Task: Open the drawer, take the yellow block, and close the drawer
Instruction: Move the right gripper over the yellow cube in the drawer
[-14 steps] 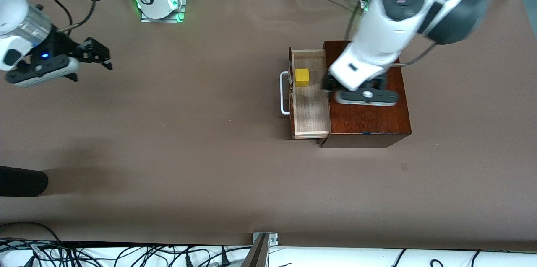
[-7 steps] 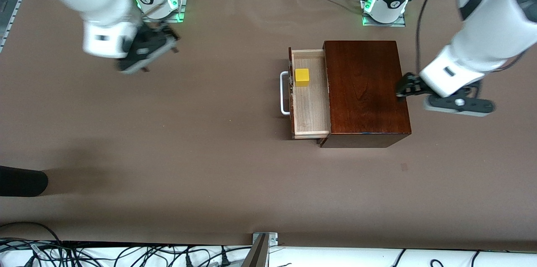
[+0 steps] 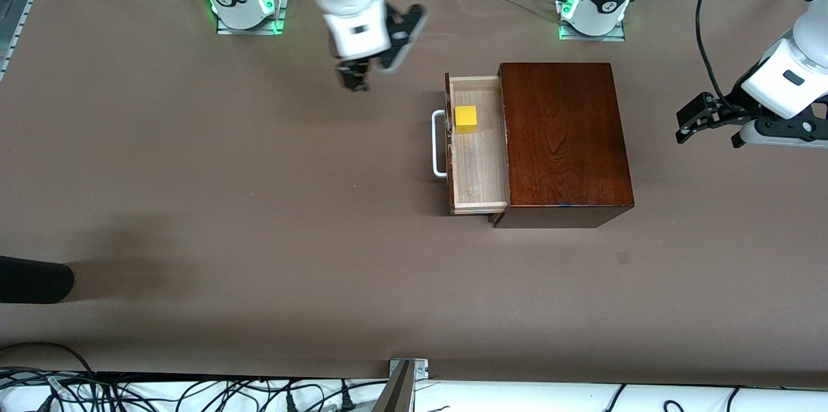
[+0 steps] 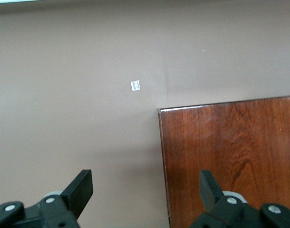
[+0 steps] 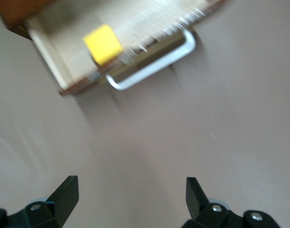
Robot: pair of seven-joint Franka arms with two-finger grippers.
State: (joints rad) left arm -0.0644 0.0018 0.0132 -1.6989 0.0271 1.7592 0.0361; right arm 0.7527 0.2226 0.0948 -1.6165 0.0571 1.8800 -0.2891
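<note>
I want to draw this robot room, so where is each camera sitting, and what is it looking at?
Front view: high up across the table, facing both arms; shows the open drawer, the block in it, the right gripper and the left gripper.
Left wrist view: on the left arm, looking down past its open fingers at the box top and table.
Right wrist view: on the right arm, looking down past its open fingers at the drawer, block and handle.
Shared: front and right wrist views both show the block.

the drawer (image 3: 477, 143) stands pulled open, the yellow block (image 3: 466, 119) resting inside by its white-handled front
</note>
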